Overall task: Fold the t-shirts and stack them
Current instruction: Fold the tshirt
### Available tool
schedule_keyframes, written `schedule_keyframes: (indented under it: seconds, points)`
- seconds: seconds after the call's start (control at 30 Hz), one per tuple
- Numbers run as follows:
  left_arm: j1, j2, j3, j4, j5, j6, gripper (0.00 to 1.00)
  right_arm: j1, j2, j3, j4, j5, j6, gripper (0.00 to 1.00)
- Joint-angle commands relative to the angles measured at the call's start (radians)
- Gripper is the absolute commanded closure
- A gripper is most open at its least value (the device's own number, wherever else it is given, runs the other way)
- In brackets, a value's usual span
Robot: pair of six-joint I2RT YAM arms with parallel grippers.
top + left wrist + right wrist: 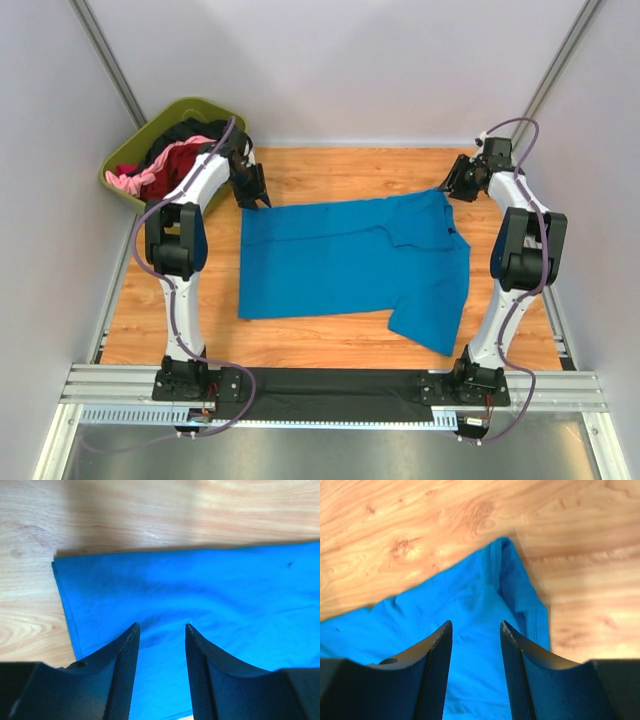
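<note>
Black ribbed fingers (125, 655) of the left gripper (162, 626) fill the bottom of the left wrist view. They stand partly spread with a clear gap and hold nothing. Right below them lies the bright blue short-sleeved cotton t-shirt (210, 600), its stitched hem corner showing at the far left of that view.

The right gripper (476, 622) is likewise parted and holds no cloth. It hangs over a sleeve of the shirt that comes to a point on the wood, a stitched cuff running down its right side.

From above, the blue shirt is spread nearly flat in the middle of the light wooden table (330, 340). Its hem lies toward the left arm and its sleeves toward the right arm. One sleeve juts toward the near edge, and soft creases run across the chest.

At the far left corner stands an olive-green plastic tub (113, 165). It holds a dark red shirt (180, 160), a pink shirt (140, 181) and a black shirt (190, 130), all bunched together.
</note>
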Motion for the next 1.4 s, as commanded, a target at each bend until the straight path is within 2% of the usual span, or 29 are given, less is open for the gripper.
schedule_keyframes:
  seconds: [0.0,0.13,0.17,0.33,0.5,0.8,1.0,1.03,1.07,1.2,1.37]
  points:
    - [0.000,0.033,0.004,0.017,0.033,-0.008,0.51,-0.016,0.076,0.059,0.020,-0.066,-0.013,0.55]
    - [-0.006,0.007,-0.045,0.039,-0.008,-0.012,0.51,-0.023,0.148,0.111,0.032,-0.089,-0.020,0.55]
    - [-0.012,-0.002,-0.048,0.033,-0.057,-0.012,0.51,-0.023,0.161,0.134,0.029,-0.091,-0.022,0.55]
    - [-0.047,-0.010,0.045,-0.059,-0.179,0.006,0.50,-0.024,0.198,0.174,0.040,-0.109,-0.028,0.59]
    - [-0.077,-0.025,0.064,-0.026,-0.186,0.000,0.49,-0.032,0.204,0.192,0.081,-0.126,-0.007,0.60]
    - [-0.083,0.034,0.002,0.051,-0.117,-0.015,0.49,-0.032,0.264,0.247,0.043,-0.126,-0.013,0.63]
    - [-0.083,0.097,0.031,0.043,-0.128,-0.012,0.49,-0.036,0.294,0.275,0.031,-0.129,-0.001,0.64]
    - [-0.083,0.103,0.036,0.039,-0.139,-0.011,0.49,-0.038,0.297,0.274,0.032,-0.129,0.002,0.67]
    - [-0.083,0.111,0.040,0.036,-0.145,-0.011,0.49,-0.039,0.300,0.274,0.038,-0.134,0.007,0.75]
    - [-0.081,0.137,0.057,0.010,-0.191,-0.009,0.49,-0.055,0.301,0.258,0.087,-0.145,0.050,0.95]
    - [-0.083,0.189,0.100,-0.039,-0.262,-0.023,0.48,-0.093,0.273,0.192,0.195,-0.160,0.107,1.00]
